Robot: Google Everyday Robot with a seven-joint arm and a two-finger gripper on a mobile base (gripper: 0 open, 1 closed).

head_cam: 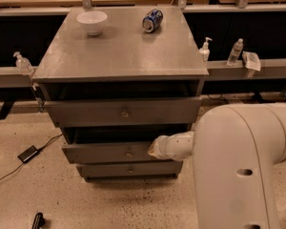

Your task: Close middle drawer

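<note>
The grey cabinet (124,56) has three drawers. The middle drawer (105,152) is a long low grey front with a small round knob (129,152), and it stands a little way out. My gripper (152,150) is at the end of the white arm (238,166), against the right part of that drawer's front, just right of the knob. The taller top drawer (86,112) above it also stands part way out. The narrow bottom drawer (128,169) sits below.
A white bowl (91,22) and a blue can (152,20) lying on its side are on the cabinet top. Bottles (234,52) stand on the ledge to the right, one (22,63) to the left. A cable and black adapter (27,153) lie on the floor at left.
</note>
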